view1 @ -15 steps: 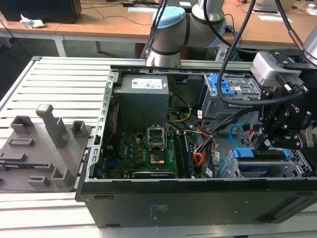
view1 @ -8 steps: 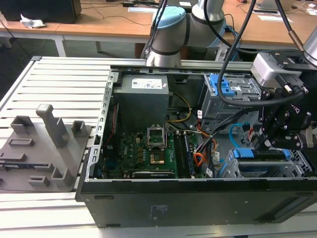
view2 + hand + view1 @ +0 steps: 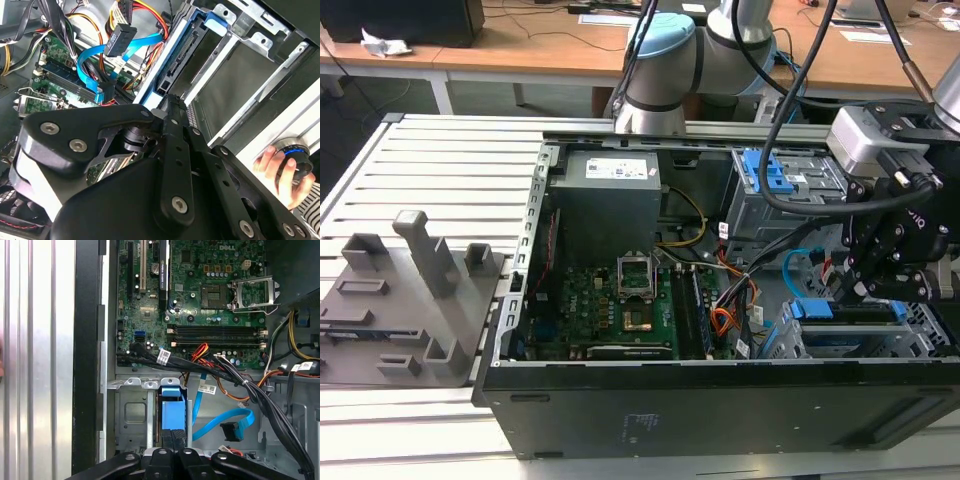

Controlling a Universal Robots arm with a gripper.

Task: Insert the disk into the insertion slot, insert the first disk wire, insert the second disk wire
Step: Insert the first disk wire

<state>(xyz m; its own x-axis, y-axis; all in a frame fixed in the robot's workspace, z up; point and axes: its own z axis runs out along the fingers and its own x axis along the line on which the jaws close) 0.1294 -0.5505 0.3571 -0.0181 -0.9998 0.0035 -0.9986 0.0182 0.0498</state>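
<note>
the disk (image 3: 170, 412) sits in the insertion slot (image 3: 132, 412), seemingly partway. we judge a skewed push could jam it against the cage wall. its bright blue carrier end and black connector edge show. the gripper (image 3: 173, 436) presses closed fingers against that end, with a loose blue cable (image 3: 226, 424) near.

The slatted aluminium table (image 3: 440, 160) carries an open black computer case (image 3: 720, 410) and, at the exterior view's left, a grey fixture plate (image 3: 410, 300)

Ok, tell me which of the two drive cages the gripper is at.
The low silver cage holding the blue-framed disk, with the gripper at its mouth; the taller blue-latched grey box stands apart.
</note>
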